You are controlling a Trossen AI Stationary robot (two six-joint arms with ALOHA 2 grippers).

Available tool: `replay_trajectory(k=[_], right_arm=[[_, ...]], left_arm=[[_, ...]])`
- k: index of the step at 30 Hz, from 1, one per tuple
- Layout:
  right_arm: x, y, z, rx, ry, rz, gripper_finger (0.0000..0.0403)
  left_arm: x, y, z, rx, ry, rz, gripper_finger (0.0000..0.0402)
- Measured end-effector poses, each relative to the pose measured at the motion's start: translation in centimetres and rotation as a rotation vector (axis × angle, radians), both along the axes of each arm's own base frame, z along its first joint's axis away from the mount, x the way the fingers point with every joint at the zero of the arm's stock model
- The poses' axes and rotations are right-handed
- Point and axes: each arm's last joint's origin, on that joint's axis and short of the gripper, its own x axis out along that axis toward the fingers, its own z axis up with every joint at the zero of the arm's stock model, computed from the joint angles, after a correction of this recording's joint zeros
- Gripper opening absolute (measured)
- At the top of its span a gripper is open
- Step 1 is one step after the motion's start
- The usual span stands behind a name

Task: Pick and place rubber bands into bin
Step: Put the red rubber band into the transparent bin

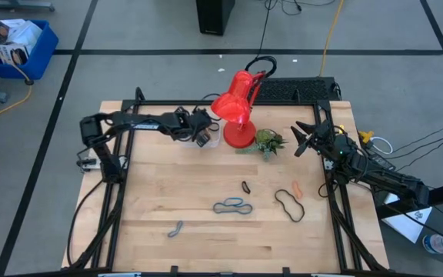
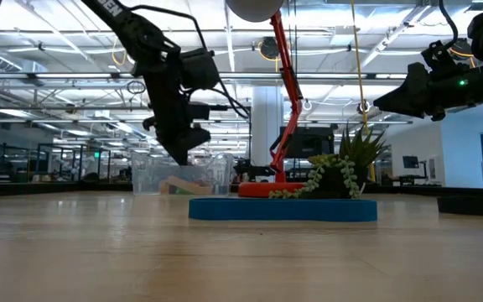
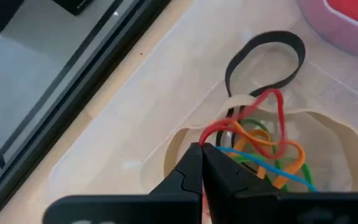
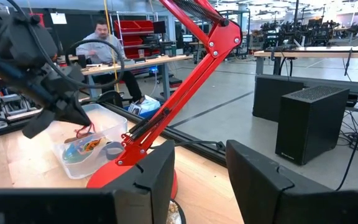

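Note:
My left gripper (image 1: 203,137) is over the clear bin (image 4: 114,129) beside the red lamp's base and is shut on a red rubber band (image 3: 272,118). The bin (image 3: 166,118) holds several bands: black (image 3: 266,46), tan, orange (image 3: 260,140), green and blue. On the table lie a small black band (image 1: 246,186), an orange one (image 1: 297,188), a large black loop (image 1: 289,206), a blue-grey one (image 1: 233,206) and a grey one (image 1: 177,228). My right gripper (image 1: 304,135) is open and empty, raised at the table's right side. My left gripper pinches the red rubber band by one end of its loop (image 3: 211,135) between its two shut fingertips, coming from above and slanting down. The band hangs slack below the fingers (image 4: 83,131), its lower part down among the bands in the bin.
A red desk lamp (image 1: 237,108) stands right next to the bin, its base (image 1: 240,137) at the table's far middle. A small potted plant (image 1: 268,142) stands beside it. A person (image 4: 104,38) sits in the room beyond the table.

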Motion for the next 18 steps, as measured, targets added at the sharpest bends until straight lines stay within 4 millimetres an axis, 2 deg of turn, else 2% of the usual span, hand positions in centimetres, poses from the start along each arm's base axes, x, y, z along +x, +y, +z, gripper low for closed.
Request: replay_trajectory(k=[4,10,18], right_arm=[[0.00,0.00,0.00,0.000,0.000,0.000,0.0141],[0.00,0.00,0.00,0.000,0.000,0.000,0.0141],[0.00,0.00,0.00,0.000,0.000,0.000,0.0141]], left_arm=[[0.20,0.06,-0.23,-0.004,-0.006,-0.010,0.0005],[0.49,0.07,-0.13,-0.009,-0.035,-0.034,0.0029],[0.55,0.08,-0.11,-0.009,-0.032,-0.055,0.0033]])
